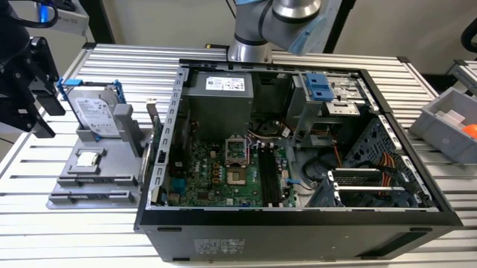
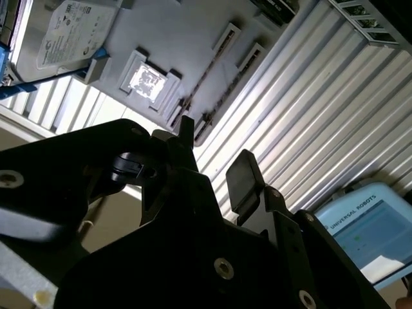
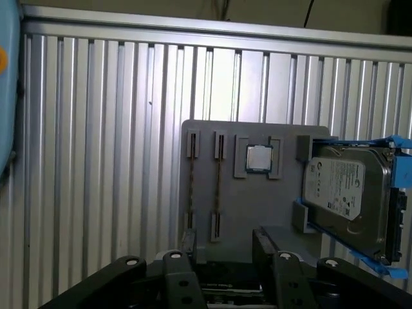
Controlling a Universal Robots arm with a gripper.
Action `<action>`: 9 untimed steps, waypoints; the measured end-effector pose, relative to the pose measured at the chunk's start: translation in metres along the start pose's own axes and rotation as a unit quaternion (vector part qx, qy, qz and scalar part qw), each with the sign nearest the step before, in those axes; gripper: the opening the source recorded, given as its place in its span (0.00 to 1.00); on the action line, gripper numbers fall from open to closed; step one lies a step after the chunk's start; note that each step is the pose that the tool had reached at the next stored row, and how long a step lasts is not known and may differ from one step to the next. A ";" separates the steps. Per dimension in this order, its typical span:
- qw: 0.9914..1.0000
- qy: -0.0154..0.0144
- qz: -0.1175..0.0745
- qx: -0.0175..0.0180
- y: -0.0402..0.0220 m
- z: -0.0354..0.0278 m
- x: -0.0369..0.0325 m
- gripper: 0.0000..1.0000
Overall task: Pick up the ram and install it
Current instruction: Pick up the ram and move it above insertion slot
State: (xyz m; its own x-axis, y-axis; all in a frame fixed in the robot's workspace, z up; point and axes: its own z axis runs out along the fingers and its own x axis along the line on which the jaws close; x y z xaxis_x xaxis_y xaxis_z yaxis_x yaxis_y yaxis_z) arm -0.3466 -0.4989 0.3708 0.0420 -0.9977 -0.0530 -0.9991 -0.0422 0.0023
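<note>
A grey holder (image 3: pixel 277 199) carries a hard drive (image 3: pixel 347 193) in a blue frame, a small square chip (image 3: pixel 259 158) in its recess, and the ram (image 3: pixel 217 187) standing on edge in a long slot beside the chip. The drive bears a white printed label. The ram's length runs straight away from the gripper (image 3: pixel 225 248), whose fingers are spread wide and empty near the holder's end. The open computer case (image 1: pixel 298 223) holds a green board (image 1: pixel 223 178)

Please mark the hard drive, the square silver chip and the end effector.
hard drive (image 3: pixel 344 193), first wrist view, labelled top face.
square silver chip (image 3: pixel 259 157), first wrist view, centre of its lid.
end effector (image 3: pixel 224 235), first wrist view, midway between its fingertips.
</note>
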 end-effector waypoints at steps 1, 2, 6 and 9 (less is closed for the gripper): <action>1.000 0.000 0.000 0.000 0.0000 0.0006 0.0000 1.00; 1.000 0.000 0.000 0.000 0.0000 0.0012 0.0001 1.00; 1.000 0.000 0.000 0.000 0.0000 0.0033 0.0002 1.00; 1.000 0.000 0.000 0.000 0.0000 0.0048 0.0003 1.00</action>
State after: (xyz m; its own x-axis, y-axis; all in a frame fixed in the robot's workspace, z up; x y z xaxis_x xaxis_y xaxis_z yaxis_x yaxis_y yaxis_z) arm -0.3466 -0.4989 0.3660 0.0420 -0.9977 -0.0530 -0.9991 -0.0422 0.0023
